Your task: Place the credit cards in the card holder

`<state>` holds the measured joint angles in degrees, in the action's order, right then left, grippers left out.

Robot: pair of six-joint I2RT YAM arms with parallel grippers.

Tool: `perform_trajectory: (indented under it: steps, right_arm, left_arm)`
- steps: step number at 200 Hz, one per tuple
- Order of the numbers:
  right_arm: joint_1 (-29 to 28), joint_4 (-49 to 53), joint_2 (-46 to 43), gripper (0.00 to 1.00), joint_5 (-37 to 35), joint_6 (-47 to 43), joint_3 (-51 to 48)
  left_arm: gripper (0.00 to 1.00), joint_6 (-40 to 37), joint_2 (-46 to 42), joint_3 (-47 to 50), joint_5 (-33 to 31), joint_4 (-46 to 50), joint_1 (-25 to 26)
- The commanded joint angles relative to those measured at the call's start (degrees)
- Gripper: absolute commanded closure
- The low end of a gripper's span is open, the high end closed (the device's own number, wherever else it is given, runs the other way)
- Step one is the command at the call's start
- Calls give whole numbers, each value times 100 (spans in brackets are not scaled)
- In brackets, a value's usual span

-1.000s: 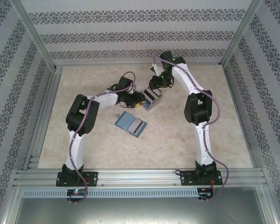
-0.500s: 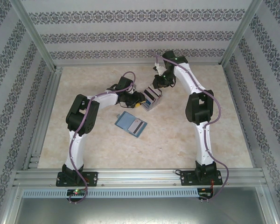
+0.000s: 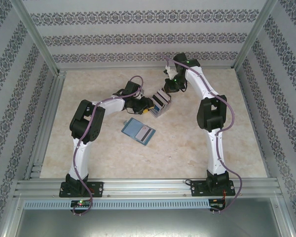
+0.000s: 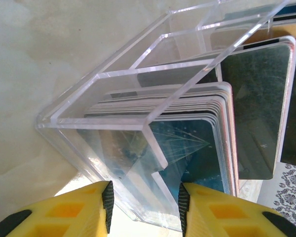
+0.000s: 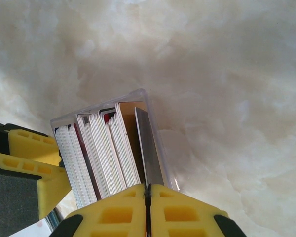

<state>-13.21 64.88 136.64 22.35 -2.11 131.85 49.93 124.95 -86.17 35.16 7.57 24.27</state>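
Right tool, pinched, just over credit cards in card holder

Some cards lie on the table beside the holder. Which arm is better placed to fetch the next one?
Right. The right gripper is closing on the upper edge of a dark card in the card holder, while the left gripper clamps the holder's end. The loose credit cards lie nearer the left arm, though.

Left arm and right arm bend inward, elbows raised; left gripper lies low, fingers clamped on the card holder corner; right gripper points down, fingers pressed together
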Motion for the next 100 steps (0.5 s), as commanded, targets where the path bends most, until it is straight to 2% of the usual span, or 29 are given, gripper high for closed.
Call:
perform_trajectory:
  steps: [1,100]
  right_arm:
    - [35,24,-351,90,71,46,64]
    - [129,-682,-1067,95,-24,284,-560]
  left_arm:
    - [58,-106,24,65,-35,105,3]
    - [58,-287,-516,197,-179,265,-1]
